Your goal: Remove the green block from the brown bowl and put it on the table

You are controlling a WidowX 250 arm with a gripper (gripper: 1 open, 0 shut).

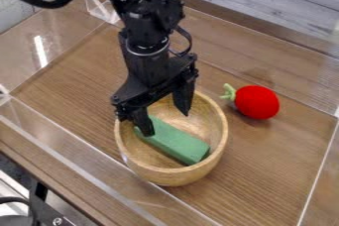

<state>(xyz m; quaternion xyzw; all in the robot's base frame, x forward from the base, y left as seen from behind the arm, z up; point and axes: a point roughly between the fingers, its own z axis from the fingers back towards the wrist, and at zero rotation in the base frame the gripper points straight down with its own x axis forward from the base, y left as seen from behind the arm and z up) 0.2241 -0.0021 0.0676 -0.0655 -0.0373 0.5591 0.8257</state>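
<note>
Gripper (162, 117) points down over the bowl (133, 157), jaws spread wide and holding nothing. Its fingertips (141, 131) stand just above the far end of the block (179, 146), which lies flat inside the bowl. Strawberry (255, 102) sits on the table (79, 81) nearby.

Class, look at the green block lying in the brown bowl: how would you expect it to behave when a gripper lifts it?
The green block looks like a rigid bar with flat faces, so it should stay stiff and probably not roll. Its matte surface likely grips well. It lies tilted against the brown bowl, so it may slide or pivot when first touched.
</note>
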